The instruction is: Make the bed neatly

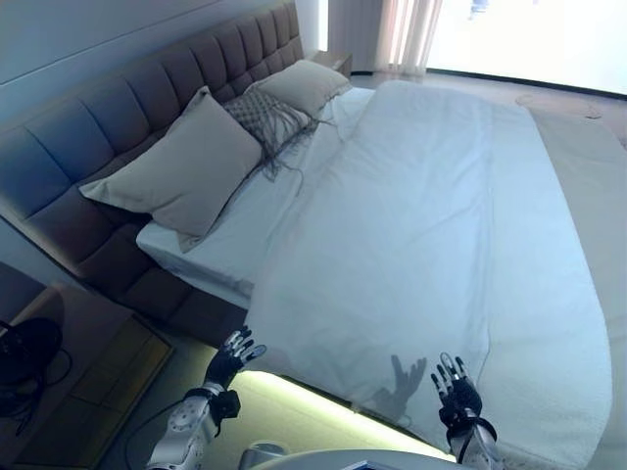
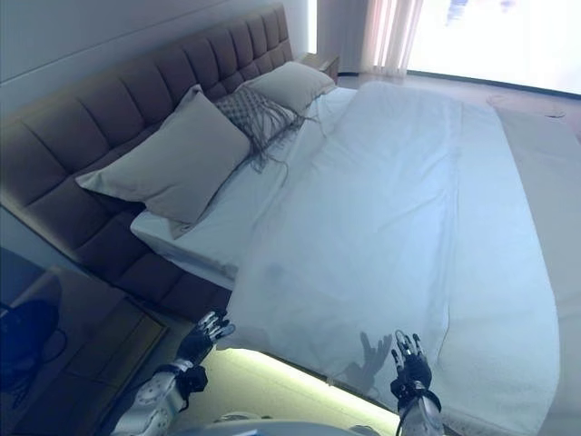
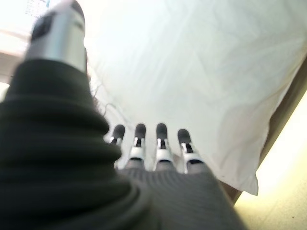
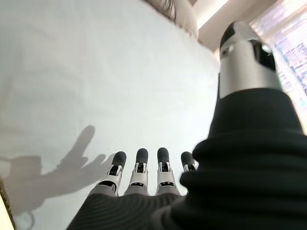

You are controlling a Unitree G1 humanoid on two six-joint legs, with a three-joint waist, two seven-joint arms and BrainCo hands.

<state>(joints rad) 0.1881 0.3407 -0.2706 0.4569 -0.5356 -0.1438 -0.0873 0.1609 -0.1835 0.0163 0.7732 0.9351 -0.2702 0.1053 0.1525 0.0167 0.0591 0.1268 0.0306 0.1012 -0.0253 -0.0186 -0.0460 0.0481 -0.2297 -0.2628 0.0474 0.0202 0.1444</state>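
Note:
A white duvet (image 1: 421, 225) lies spread over the bed, its near edge hanging over the bed's side. The white sheet (image 1: 250, 211) shows bare between the duvet and the pillows. Two beige pillows (image 1: 181, 166) (image 1: 304, 83) and a grey fringed cushion (image 1: 263, 116) lean on the padded headboard (image 1: 108, 117). My left hand (image 1: 230, 360) is open, held just off the duvet's near corner (image 3: 244, 179). My right hand (image 1: 456, 387) is open above the duvet's near edge, touching nothing; its shadow falls on the cloth (image 4: 57, 177).
A dark wooden nightstand (image 1: 73, 362) with a black object and cable stands at the left. A lit strip runs under the bed frame (image 1: 313, 397). Curtains (image 1: 407, 34) and a bright window are beyond the bed's far side.

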